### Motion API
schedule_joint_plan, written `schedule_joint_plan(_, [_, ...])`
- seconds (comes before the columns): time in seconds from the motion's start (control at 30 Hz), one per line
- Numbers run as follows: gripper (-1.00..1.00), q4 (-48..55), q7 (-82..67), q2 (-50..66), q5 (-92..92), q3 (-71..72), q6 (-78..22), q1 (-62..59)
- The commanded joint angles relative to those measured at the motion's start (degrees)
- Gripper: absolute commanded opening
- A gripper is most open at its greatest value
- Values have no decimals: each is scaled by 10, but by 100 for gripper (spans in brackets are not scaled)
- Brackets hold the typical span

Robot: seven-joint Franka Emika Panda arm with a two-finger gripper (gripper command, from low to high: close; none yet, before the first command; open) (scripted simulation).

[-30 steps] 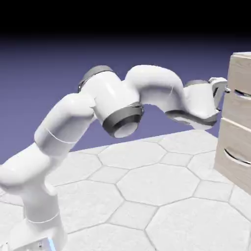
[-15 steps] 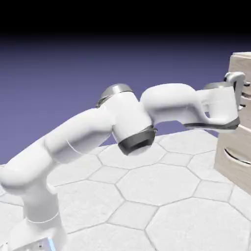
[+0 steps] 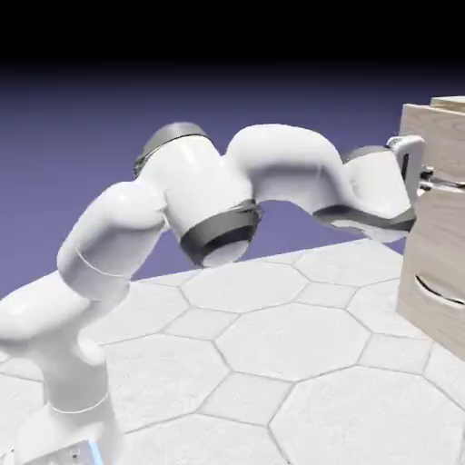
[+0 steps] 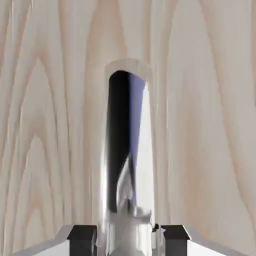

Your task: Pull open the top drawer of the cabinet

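Pulled out from its earlier place, the drawer [image 3: 436, 136] juts toward the frame's centre at upper right. The fingers [image 4: 176, 240] are closed on its handle [image 4: 129, 235], bottom middle of the hand view.

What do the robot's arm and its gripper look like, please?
The arm is glossy white, with thick, rounded, tube-like segments and dark grey bands at some joints. A small light-blue strip shows on its base. The gripper has two small fingers with black, block-shaped tips and white and grey parts beside them. No cable is visible.
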Motion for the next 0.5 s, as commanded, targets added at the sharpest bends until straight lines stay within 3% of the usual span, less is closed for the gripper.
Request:
schedule_joint_plan(0.0, [-100,-21,9,-10,-2,14,-5,-20])
schedule_joint_plan(0.47, [-100,-242,70,-69,-8,253,-51,-310])
